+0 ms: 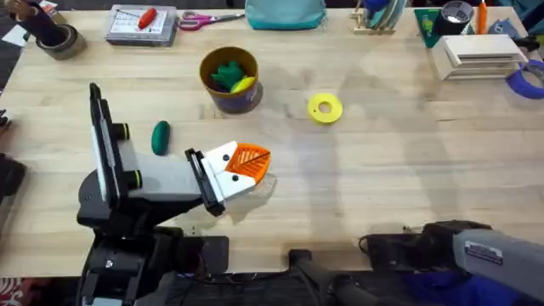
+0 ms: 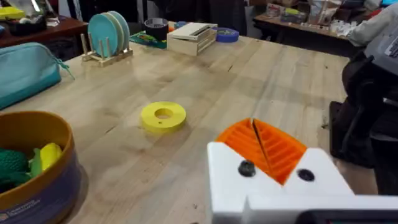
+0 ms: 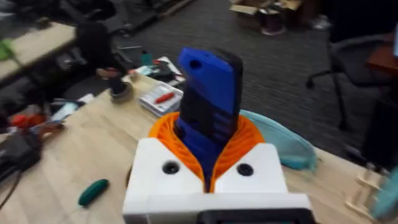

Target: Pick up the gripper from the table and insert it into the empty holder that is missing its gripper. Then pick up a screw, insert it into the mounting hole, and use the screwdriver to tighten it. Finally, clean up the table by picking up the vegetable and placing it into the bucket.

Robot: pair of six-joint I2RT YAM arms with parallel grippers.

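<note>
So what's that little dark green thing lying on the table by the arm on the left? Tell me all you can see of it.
The vegetable is a small, glossy, dark green oval toy, smooth and plastic-looking. It lies flat on the bare wooden table, long axis pointing away from the arms' bases. It sits beside the left arm, between that arm and the bucket, apart from both. Nothing touches it but the tabletop. The right wrist view shows it too, lying alone on the wood.

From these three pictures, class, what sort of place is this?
Probably a robotics lab or workshop: a wooden worktable, an office chair on carpet behind it, and cluttered benches nearby.
</note>
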